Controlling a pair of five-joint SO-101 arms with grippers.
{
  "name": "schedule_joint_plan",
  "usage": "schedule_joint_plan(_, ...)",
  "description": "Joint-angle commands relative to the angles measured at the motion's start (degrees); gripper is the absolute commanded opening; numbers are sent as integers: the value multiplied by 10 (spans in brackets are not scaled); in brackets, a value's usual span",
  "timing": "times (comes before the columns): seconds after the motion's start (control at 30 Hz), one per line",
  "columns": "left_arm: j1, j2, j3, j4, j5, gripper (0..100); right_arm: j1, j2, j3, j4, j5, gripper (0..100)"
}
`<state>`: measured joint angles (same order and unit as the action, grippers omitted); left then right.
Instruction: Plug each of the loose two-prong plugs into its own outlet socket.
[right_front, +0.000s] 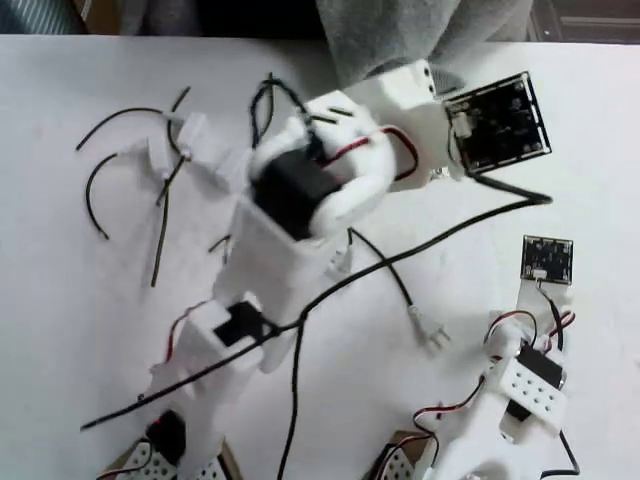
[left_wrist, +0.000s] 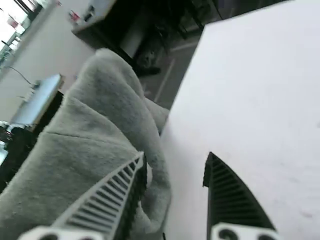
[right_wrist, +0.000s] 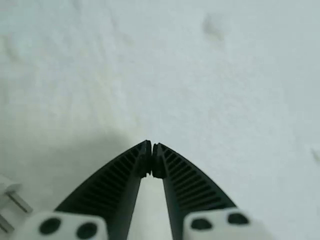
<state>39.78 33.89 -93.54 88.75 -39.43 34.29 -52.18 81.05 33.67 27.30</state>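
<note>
The left gripper is wide open and holds nothing. It is at the far edge of the white tabletop, just beside a soft grey cloth. The right gripper is closed tight on nothing, near the right edge. A white two-prong plug on a black wire lies close beside it. More thin black wires lie near the far left corner.

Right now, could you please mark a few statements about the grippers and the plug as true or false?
1. The right gripper is shut and empty. True.
2. The left gripper is shut on a plug. False: it is open, beside grey fabric.
3. A white two-prong plug lies on the table. True.
4. That plug's prongs sit in a socket. False: they are bare.
</note>
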Motion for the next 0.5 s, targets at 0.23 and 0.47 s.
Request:
schedule_joint_plan(0.23, -86, -158, -20, -60, 14, 192, -59, -4, -2, 5, 14, 143)
schedule_joint_plan(0.47, -313, -262, -18, -34, 161, 192, -208, 1, -96, 100, 14, 145)
